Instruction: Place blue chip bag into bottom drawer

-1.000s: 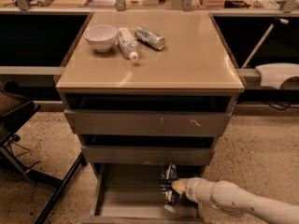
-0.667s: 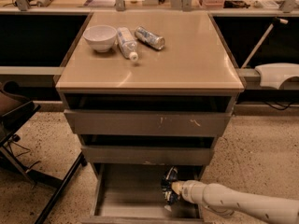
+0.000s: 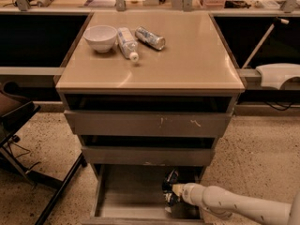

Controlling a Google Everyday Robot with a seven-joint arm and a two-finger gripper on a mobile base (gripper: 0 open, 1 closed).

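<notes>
The blue chip bag (image 3: 171,178) sits at the tip of the gripper (image 3: 170,194), over the right rear part of the open bottom drawer (image 3: 126,196). The white arm (image 3: 225,203) reaches in from the lower right. The pale gripper stands out against the dark, shiny bag and is pinching the bag, not spread. Contact with the drawer floor is unclear. The bag's top edge lies just under the middle drawer front (image 3: 150,154) and is partly shadowed. Its visible long axis runs up and down in the view; standing or lying flat is not determinable. The drawer's front edge is cut off by the frame.
</notes>
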